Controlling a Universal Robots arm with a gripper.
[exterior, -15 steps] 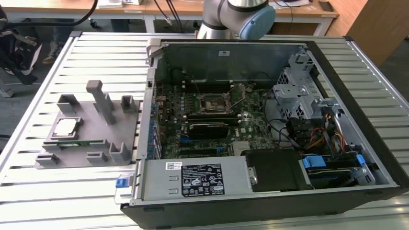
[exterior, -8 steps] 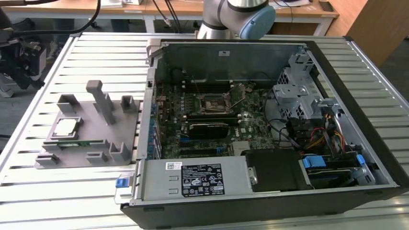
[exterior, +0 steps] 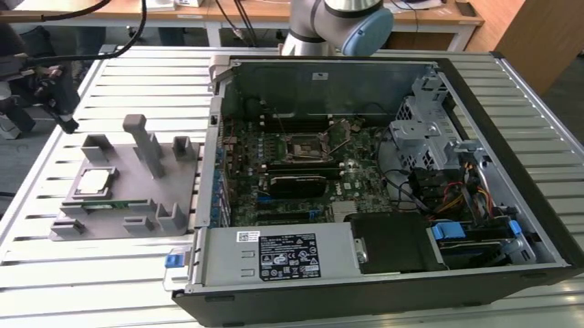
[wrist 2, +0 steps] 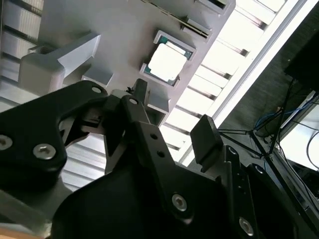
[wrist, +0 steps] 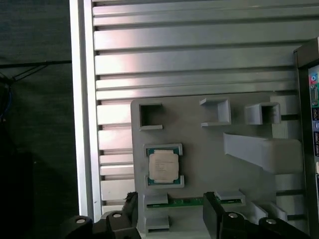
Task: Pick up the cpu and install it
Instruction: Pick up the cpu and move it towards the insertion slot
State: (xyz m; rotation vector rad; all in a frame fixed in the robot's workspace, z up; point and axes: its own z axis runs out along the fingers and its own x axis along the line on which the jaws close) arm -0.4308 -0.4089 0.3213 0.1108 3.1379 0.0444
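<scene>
The tool [wrist: 172, 215] hangs opened wide and empty. The cpu [wrist: 164, 166] lies flat in its recess on the grey fixture [wrist: 204, 159], below and just ahead of it. Likely light, stiff, delicate underneath — best pinched by two opposite edges.

Lab, alu bench [exterior: 164, 82], open PC [exterior: 365, 89]

Slatted metal table [exterior: 82, 294], wooden desk [exterior: 264, 12] behind, wooden panel [exterior: 538, 34] beside it, dark floor [wrist: 35, 124]
</scene>
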